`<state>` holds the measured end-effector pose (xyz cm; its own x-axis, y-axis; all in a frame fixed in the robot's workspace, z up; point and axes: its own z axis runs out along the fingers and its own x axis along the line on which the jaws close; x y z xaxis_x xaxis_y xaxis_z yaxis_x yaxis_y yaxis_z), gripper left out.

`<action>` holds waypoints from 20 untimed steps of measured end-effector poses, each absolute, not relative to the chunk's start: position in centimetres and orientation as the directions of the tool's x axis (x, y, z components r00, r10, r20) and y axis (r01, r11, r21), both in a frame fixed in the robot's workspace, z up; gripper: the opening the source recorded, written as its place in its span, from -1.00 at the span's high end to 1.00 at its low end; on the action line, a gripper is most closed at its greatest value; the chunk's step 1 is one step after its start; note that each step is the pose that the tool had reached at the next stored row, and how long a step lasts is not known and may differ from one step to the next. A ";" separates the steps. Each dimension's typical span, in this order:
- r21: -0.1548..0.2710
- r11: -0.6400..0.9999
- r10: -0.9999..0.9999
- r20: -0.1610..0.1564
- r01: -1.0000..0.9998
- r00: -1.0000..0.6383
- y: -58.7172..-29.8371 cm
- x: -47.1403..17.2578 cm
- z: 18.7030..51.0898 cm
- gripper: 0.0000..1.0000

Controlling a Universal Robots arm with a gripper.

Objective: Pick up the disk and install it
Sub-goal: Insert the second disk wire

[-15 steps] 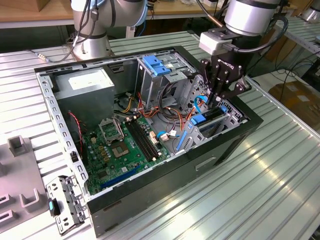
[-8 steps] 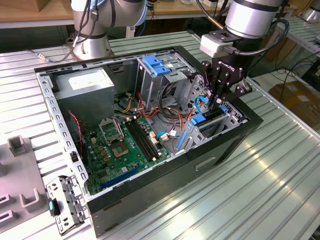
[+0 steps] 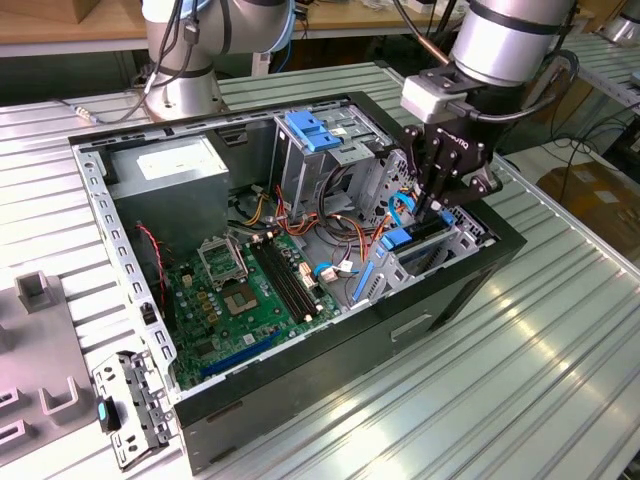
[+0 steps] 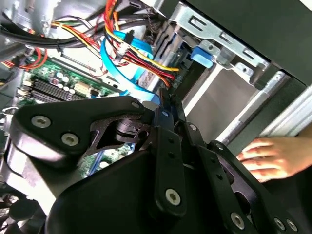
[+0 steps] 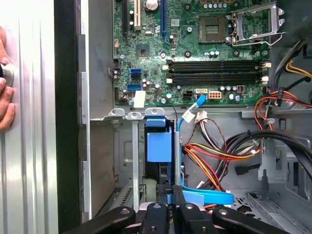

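The disk [image 3: 421,233] stands on edge in the drive bay at the corner of the open computer case nearest the exterior view's right, its blue carrier rail [image 3: 394,241] facing the motherboard. In the first wrist view the disk's blue carrier [image 5: 159,146] sits in the bay slot just past my fingertips. My gripper [image 3: 437,203] hangs straight over the disk, its black fingers [image 5: 171,199] drawn together with no gap showing between them. In the second wrist view the fingers [image 4: 165,105] point into the bay beside the cables. The tips touch the disk.
A person's hand [image 5: 5,92] is at the metal table beside the case. Inside are the motherboard [image 3: 240,290], a grey power supply [image 3: 170,170], loose orange and blue cables [image 3: 335,215] and a blue latch plate [image 3: 315,130] on the upper cage. Grey fixtures [image 3: 40,350] lie at the exterior view's left.
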<state>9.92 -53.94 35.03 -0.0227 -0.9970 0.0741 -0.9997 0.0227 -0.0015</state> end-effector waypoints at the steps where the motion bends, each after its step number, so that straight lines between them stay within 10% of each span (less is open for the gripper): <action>1: -0.001 0.024 -0.997 0.073 -1.000 -0.024 -54.0 9.9 35.0 0.68; 20: -0.001 0.026 -0.997 0.072 -1.000 -0.027 -54.2 10.0 34.0 0.68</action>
